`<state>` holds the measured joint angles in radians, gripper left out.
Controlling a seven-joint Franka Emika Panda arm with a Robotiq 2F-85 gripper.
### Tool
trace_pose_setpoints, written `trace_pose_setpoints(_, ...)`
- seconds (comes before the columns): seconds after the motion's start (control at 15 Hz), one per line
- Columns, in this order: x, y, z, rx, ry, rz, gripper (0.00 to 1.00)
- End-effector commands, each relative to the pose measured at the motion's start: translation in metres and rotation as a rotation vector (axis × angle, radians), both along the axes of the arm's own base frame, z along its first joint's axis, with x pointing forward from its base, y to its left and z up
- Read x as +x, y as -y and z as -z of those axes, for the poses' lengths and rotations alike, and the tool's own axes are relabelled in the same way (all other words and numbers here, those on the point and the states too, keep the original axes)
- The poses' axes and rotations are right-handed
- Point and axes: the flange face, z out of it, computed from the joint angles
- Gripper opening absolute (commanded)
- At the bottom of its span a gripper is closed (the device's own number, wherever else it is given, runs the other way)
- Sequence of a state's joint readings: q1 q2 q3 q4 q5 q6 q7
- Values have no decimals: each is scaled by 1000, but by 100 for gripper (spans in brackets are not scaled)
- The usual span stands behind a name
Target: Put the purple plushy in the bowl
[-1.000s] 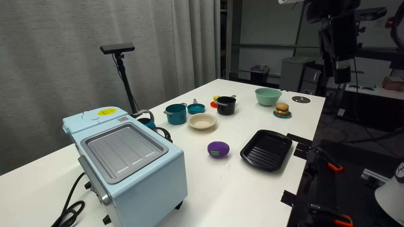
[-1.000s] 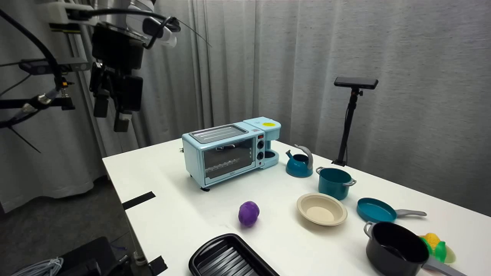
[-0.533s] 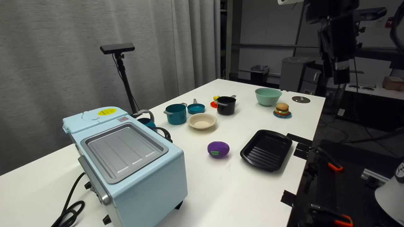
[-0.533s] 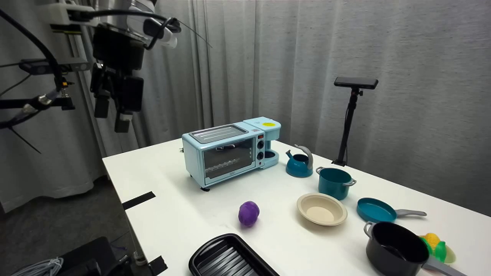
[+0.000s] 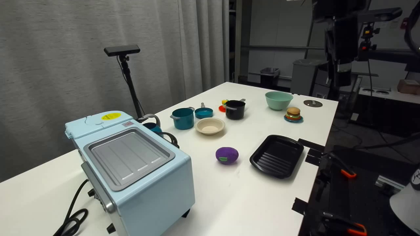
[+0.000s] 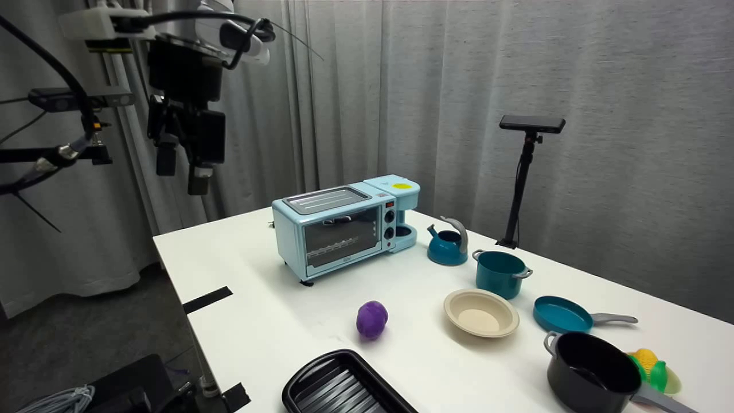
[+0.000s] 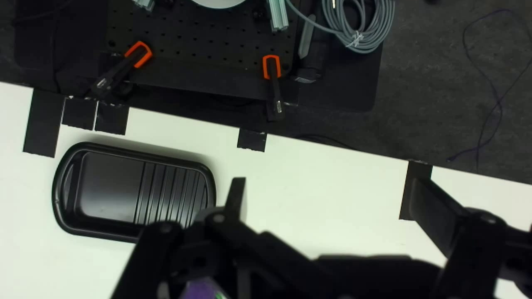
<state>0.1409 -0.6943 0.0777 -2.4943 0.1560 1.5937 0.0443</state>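
Gripper (image 6: pixel 182 172): fingers spread, high above the table (image 5: pixel 226 196), slightly further right in an exterior view than half a second before. Plushy (image 5: pixel 230 153): unmoved on the table, near the tray (image 5: pixel 281 147). Beyond them in an exterior view: beige bowl (image 5: pixel 210 127), then green bowl (image 5: pixel 279 104), both unchanged.
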Motion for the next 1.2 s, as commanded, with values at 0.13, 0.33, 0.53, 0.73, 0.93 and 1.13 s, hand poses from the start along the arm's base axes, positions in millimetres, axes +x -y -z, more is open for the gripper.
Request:
trace_pose_setpoints(0.13, 5, 3, -2, -50, 93, 16, 100)
trace_pose_setpoints(0.33, 11, 0, -4, -36, 92, 10, 100)
trace_pose_setpoints(0.53, 13, 0, -4, -39, 117, 22, 100)
trace_pose_setpoints(0.73, 13, 0, -2, -40, 117, 24, 100)
trace_pose_setpoints(0.93, 13, 0, -2, -40, 117, 24, 100)
trace_pose_setpoints(1.13, 14, 0, -2, -32, 127, 27, 100)
